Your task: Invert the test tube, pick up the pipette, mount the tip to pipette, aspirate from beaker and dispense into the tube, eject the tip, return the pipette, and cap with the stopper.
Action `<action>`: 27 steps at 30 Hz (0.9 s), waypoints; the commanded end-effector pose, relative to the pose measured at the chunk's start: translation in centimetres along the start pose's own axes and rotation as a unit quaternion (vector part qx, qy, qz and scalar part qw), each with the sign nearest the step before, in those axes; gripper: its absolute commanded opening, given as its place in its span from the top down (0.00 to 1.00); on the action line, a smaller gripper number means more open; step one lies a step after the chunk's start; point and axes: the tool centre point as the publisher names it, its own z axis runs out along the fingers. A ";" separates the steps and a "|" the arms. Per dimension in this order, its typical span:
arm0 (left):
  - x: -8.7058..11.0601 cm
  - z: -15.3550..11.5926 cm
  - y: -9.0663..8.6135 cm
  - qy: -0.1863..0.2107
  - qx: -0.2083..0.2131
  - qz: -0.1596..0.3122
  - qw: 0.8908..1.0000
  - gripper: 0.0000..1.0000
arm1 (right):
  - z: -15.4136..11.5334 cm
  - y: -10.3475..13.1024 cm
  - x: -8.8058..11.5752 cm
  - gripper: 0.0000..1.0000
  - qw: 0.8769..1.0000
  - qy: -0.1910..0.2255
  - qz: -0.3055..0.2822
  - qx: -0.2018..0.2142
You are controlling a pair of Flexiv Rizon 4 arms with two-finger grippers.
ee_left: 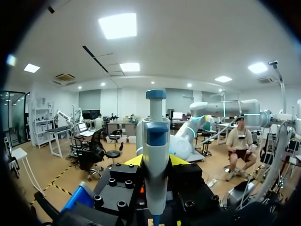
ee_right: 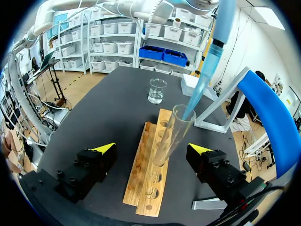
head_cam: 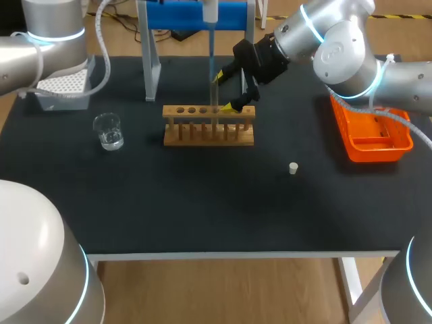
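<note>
Left gripper [ee_left: 157, 162] is gripping the pipette [ee_left: 155, 134] upright; right arm [head_cam: 347, 54] is angling inward, its gripper [head_cam: 227, 91] holding its fingers wide apart.

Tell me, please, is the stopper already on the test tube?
No, the stopper lies on the table, apart from the open-mouthed test tube.

Counter [head_cam: 202, 202]: lay flat black.
Rack [head_cam: 209, 138]: showed pale, honey-toned wood.
Pipette [ee_left: 155, 155]: white body, with blue cap and blue panel.
Pipette tip [ee_right: 200, 92]: was translucent pale blue.
Test tube [ee_right: 169, 139]: was clear.
Beaker [head_cam: 108, 131]: was clear.
Stopper [head_cam: 293, 168]: off-white.
Bin [head_cam: 378, 156]: stood out bright orange.
Tip box [head_cam: 64, 84]: grey, its white top dotted with holes.
Right gripper [head_cam: 227, 92]: had black jaws tipped bright yellow.
Right arm [head_cam: 351, 54]: silver-grey, ringed with cyan light.
</note>
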 end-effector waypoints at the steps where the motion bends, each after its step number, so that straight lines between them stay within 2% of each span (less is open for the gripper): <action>1: -0.5 0.2 0.0 0.007 0.001 0.002 1.000 1.00 | 0.0 0.0 0.0 0.00 1.000 0.001 0.000 0.001; 27: 0.7 1.1 -0.1 0.013 0.005 0.000 1.000 1.00 | 0.0 0.0 0.0 0.00 1.000 0.001 0.000 0.001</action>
